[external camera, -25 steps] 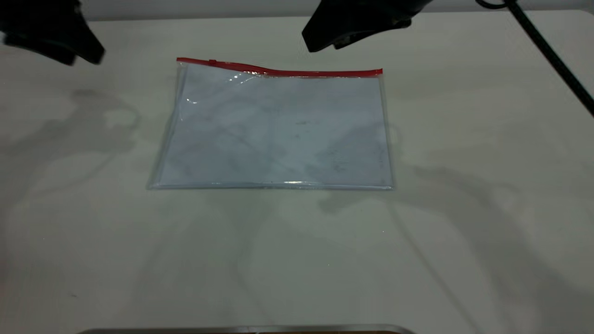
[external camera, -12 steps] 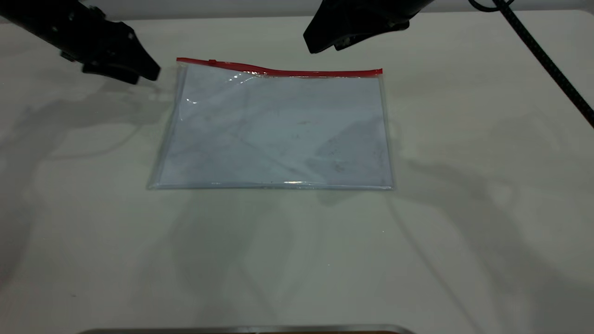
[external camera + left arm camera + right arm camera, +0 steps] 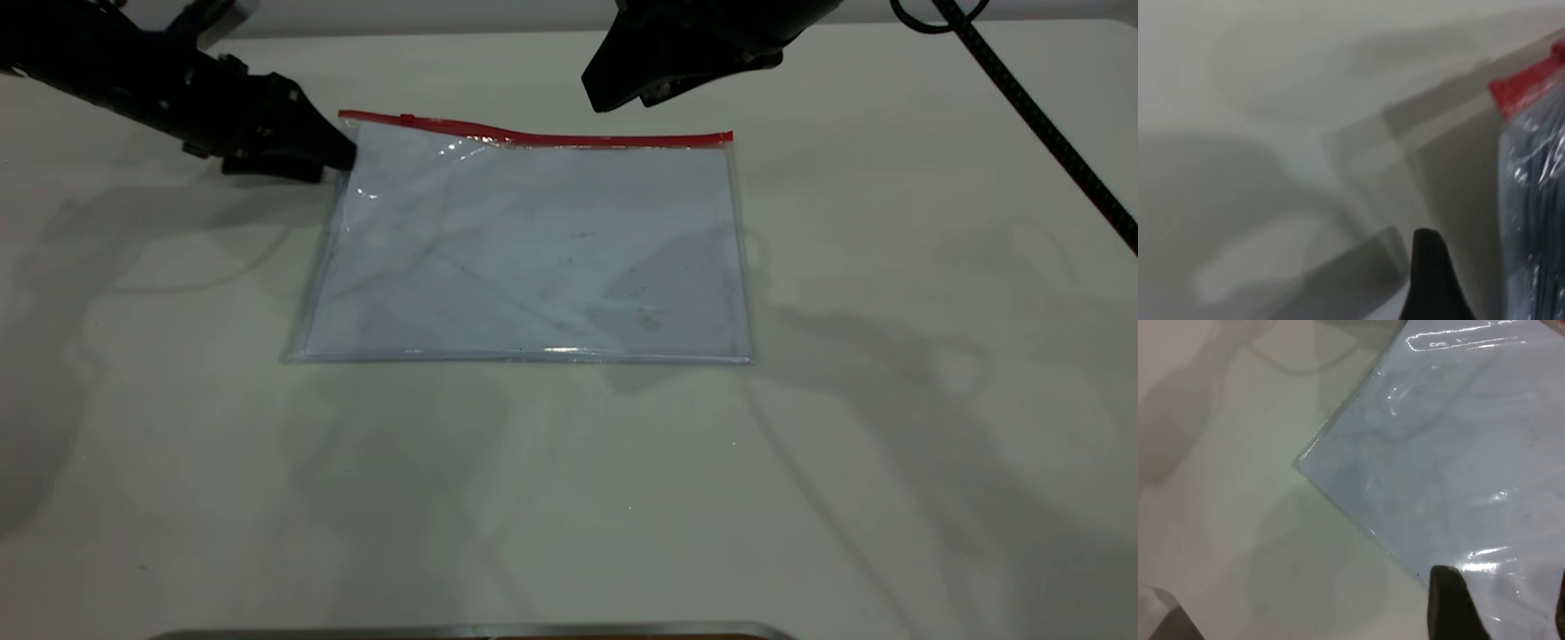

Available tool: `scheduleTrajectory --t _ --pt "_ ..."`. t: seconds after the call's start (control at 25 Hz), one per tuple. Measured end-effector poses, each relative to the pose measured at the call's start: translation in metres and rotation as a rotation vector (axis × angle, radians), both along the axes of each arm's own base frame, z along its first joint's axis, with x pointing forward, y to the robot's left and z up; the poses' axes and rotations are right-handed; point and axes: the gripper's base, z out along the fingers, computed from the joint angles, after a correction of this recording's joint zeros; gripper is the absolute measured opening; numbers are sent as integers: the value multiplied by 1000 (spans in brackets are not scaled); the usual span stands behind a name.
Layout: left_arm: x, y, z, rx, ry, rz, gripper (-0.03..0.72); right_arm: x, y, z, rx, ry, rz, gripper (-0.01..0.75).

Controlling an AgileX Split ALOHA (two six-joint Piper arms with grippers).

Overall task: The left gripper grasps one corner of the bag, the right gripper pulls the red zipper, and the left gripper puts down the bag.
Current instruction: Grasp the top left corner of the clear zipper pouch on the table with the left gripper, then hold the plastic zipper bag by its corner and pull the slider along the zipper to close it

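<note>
Left gripper (image 3: 342, 158) is right at the bag's (image 3: 533, 249) red-zipper (image 3: 542, 136) corner (image 3: 348, 120); its fingers are open. Right gripper (image 3: 597, 93) hovers above, part open.

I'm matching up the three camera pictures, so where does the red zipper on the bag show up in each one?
Exterior view: the red zipper runs along the bag's far edge.
Left wrist view: only its end shows, at the picture's edge.
Right wrist view: only a bit of it shows, at the top right corner.
Shared landmark: the bag itself.

No readable text, label or number — not on bag (image 3: 533, 249), not on table (image 3: 889, 444).
</note>
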Motion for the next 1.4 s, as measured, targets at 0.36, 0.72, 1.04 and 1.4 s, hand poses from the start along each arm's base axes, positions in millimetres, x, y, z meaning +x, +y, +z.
scheduleTrajectory --t 0.36,0.72,1.04,1.4 --pt "1 -29 -4 -57 -2 -42 520 2 -1 -1 -8 -6 -16 416" --pt "1 -34 -10 -36 -5 -32 166 2 1 1 6 -2 1 416" --pt "-4 -40 2 -83 -72 -187 53 43 11 22 100 -83 136 416" --pt "-13 -56 73 -142 -163 -473 53 77 27 10 144 -154 292 402"
